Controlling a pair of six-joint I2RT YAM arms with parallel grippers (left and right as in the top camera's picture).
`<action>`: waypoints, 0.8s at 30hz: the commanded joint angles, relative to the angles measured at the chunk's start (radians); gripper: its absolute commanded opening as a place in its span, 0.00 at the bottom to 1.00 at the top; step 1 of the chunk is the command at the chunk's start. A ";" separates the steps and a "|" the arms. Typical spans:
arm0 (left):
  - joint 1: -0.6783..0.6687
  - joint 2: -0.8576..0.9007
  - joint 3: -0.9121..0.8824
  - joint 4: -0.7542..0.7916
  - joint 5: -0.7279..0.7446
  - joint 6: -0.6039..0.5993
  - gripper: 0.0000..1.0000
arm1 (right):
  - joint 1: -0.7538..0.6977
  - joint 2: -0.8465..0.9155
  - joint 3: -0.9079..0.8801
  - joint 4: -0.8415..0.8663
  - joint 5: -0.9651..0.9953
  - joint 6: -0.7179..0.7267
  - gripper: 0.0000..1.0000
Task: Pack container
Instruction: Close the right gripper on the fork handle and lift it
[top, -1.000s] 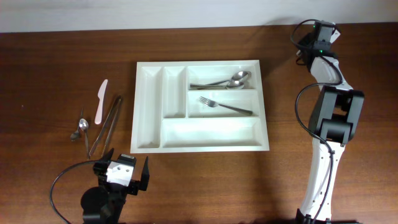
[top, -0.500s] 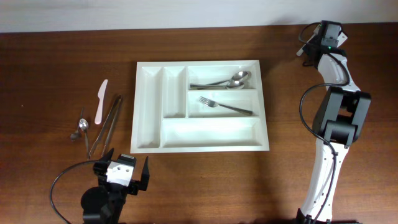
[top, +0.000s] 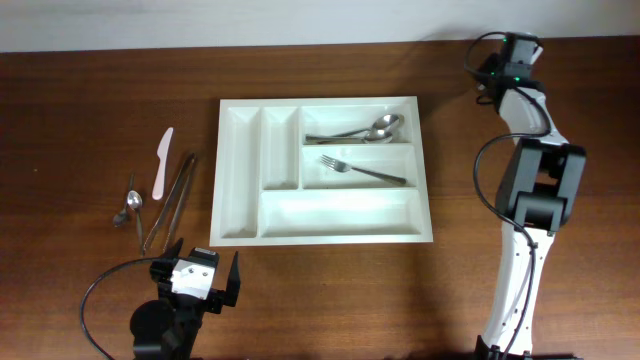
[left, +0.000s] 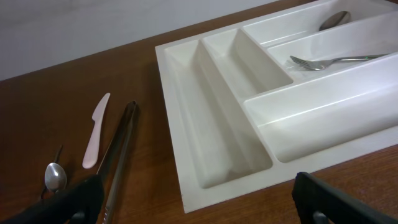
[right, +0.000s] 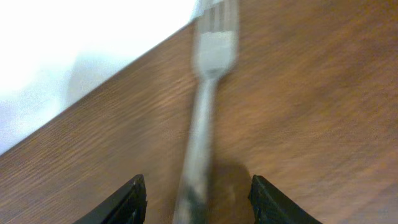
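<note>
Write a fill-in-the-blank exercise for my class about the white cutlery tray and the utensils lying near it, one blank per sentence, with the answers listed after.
1. In the container, the fork lies in the ___ of the three crosswise compartments.
2. In all, ___ of the container's five compartments hold nothing.
3. On the table, the tongs lie between the pink knife and the ___.

Missing words: middle; three; container.
</note>
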 joint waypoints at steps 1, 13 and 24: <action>0.002 -0.006 -0.004 0.003 0.010 -0.014 0.99 | 0.052 0.064 -0.035 -0.011 -0.050 -0.023 0.55; 0.002 -0.006 -0.004 0.003 0.010 -0.014 0.99 | 0.081 0.065 -0.035 -0.102 0.032 -0.037 0.51; 0.002 -0.006 -0.004 0.003 0.011 -0.014 0.99 | 0.081 0.065 -0.035 -0.145 0.040 -0.037 0.40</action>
